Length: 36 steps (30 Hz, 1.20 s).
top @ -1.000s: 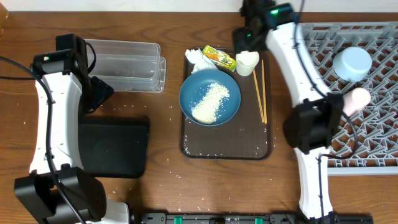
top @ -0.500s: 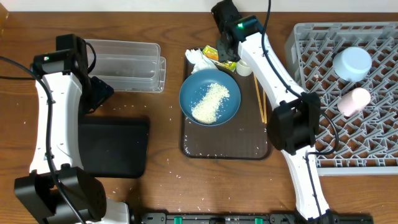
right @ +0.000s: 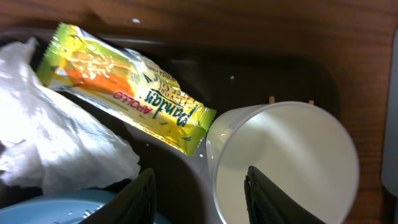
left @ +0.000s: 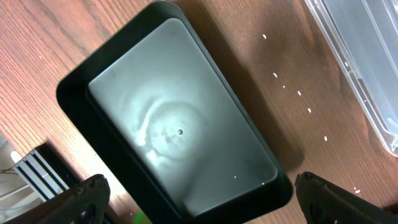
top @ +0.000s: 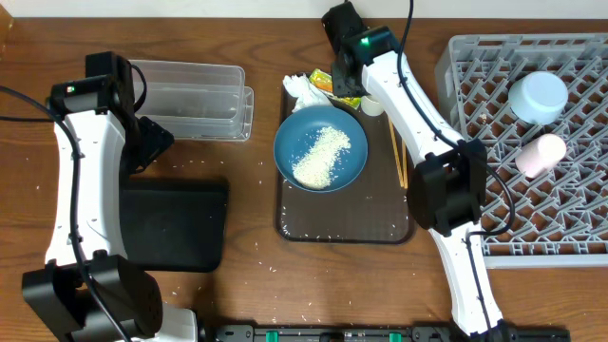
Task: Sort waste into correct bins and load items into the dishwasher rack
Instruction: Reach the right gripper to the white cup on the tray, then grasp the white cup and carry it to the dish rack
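Right gripper [right: 199, 186]: my jaws parted astride the white round cup's [right: 286, 155] rim, nothing clamped. Yellow-green printed snack wrapper [right: 124, 87] just beside it. Overhead, my arm hides most of the cup. Left gripper [left: 199, 202] spread wide over the shallow black rectangular tray [left: 174, 124].

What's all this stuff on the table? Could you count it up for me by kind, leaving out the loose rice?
Cups: 2, pink cup, white cup
Bowls: 1, light blue bowl
Plates: 1, blue plate
Pairs of chopsticks: 1
Rubbish: 2, napkin, wrapper
Containers: 4, black tray, clear tub, brown tray, grey rack
Total: 11
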### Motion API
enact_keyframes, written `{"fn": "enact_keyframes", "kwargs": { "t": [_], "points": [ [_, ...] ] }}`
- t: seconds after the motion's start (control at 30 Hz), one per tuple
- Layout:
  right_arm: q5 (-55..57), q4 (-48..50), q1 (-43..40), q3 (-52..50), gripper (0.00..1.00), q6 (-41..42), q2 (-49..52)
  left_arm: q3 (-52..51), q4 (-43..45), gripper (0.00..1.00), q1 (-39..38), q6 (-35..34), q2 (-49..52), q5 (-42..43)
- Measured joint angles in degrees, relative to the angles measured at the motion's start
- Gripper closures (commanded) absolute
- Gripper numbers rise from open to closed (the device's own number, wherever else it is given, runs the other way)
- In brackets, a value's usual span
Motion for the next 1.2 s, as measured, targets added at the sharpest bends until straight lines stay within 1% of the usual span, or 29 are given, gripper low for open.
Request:
{"fn": "enact_keyframes", "kwargs": {
  "t": [0.1,0.27,0.37,0.43,0.53,0.9,1.03,1.2],
  "points": [
    [-0.1,0.3,0.0,-1.5,0.57,0.2,0.0,0.0,0.0,0.02,0.0,0.0,0.0,0.0],
    [-0.2,0.3,0.0,-2.6,0.74,0.7,0.2,0.0,0.0,0.02,0.0,0.0,0.0,0.0],
    [-0.4,0.3,-0.3,-2.7,0.78,0.8,0.2,0.0,0.0,0.02,0.0,0.0,0.0,0.0],
    [-0.6,0.2,-0.4,-2.7,0.85,0.9,0.2,0.0,0.0,0.02,0.0,0.0,0.0,0.0],
    [-1.0,-0.3,-0.8,-2.7,0.99,1.0,0.3,0.0,0.0,0.02,0.0,0.0,0.0,0.0],
    [-1.7,-4.7,-2.8,-2.3,0.99,1.0,-1.2,0.0,0.0,0.02,0.0,0.0,0.0,0.0],
    [-2.1,-6.1,-5.2,-2.3,0.99,1.0,-6.8,0.0,0.0,0.02,0.0,0.0,0.0,0.0],
    [-3.5,-6.2,-11.2,-1.8,0.99,0.8,-17.0,0.0,0.0,0.02,0.0,0.0,0.0,0.0]
  ]
}}
